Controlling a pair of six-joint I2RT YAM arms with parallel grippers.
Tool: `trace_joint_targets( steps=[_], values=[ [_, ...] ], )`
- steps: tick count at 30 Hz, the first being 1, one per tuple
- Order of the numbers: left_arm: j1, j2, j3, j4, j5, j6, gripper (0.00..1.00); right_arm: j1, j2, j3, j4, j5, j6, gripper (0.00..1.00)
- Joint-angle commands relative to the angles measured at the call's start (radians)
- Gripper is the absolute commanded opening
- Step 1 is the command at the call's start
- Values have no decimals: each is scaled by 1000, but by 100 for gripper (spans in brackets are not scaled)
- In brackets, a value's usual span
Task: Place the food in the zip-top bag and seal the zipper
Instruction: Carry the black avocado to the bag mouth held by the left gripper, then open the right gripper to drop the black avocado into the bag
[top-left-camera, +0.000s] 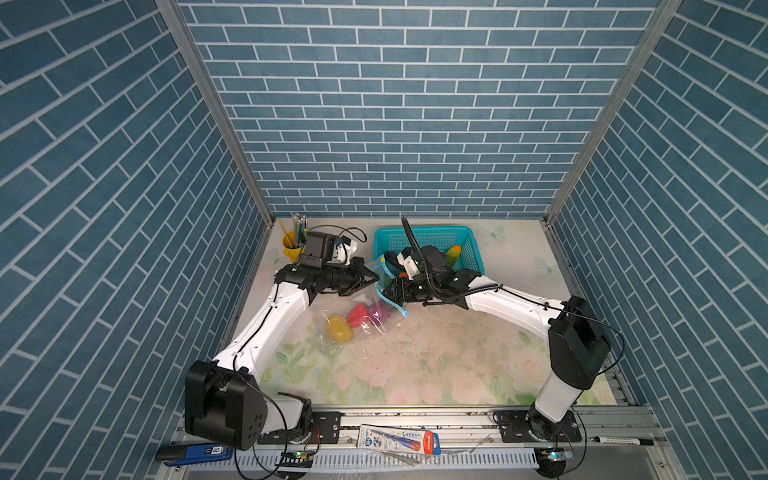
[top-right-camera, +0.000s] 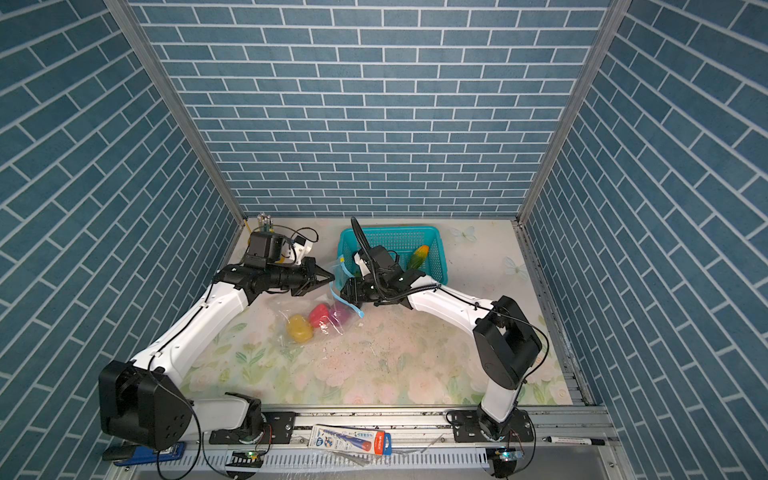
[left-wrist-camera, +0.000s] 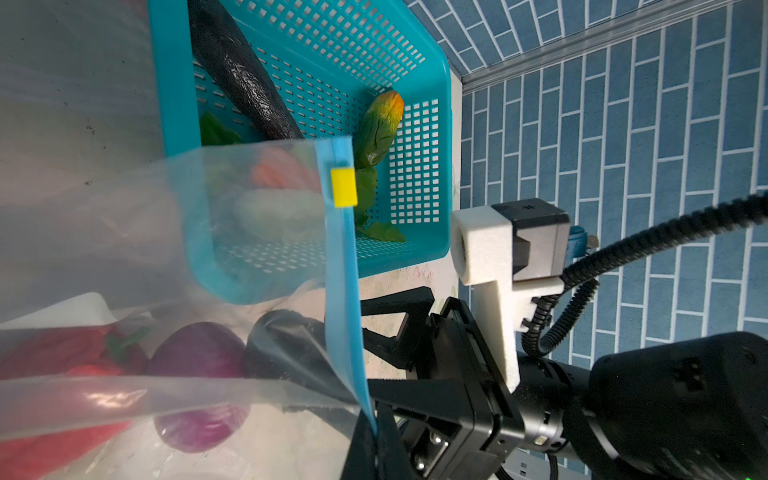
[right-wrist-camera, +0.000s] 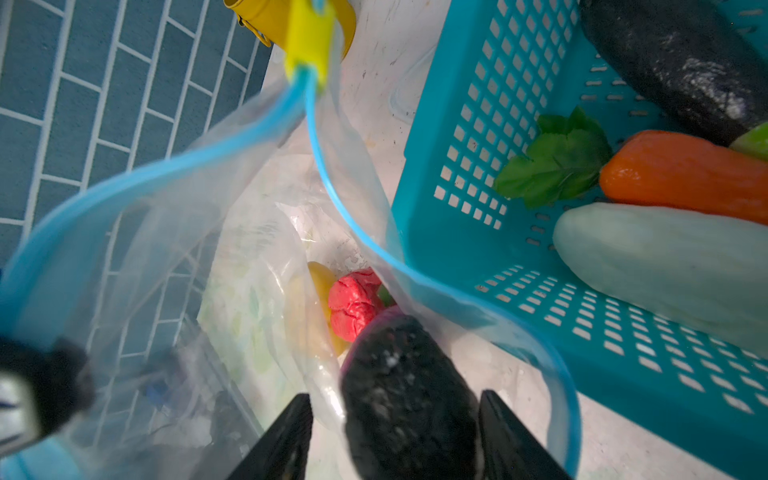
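In a top view, zip-top bag (top-left-camera: 324, 321) at centre of tabletop (top-left-camera: 457, 353), bare room below it, left jaws clenched on its mouth edge, left wrist view, zipper (left-wrist-camera: 343, 270) down centre, teal basket (left-wrist-camera: 174, 104) behind, right wrist view, right jaws released around dark avocado (right-wrist-camera: 407, 399), lower centre, within the bag's open mouth.

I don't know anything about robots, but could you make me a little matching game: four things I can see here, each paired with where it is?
Things:
1. red pepper
2. orange carrot
3. yellow slider tab
4. yellow cup

Places:
A. in the teal basket
B. inside the clear bag
C. on the blue zipper strip
D. in the back left corner

Pairs: 1-B, 2-A, 3-C, 4-D
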Motion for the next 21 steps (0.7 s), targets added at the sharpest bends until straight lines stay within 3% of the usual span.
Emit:
trace_joint_targets(
  steps=[1,13,21],
  values=[
    [5,-16,18,1,6,8,0,6,-5,53,-10,9,-29,70],
    [5,-22,18,-2,6,9,0,-1,-89,25,-73,76,-39,66],
    [5,-39,24,-2,8,6,0,-67,-154,-106,-101,56,94,59]
  ],
)
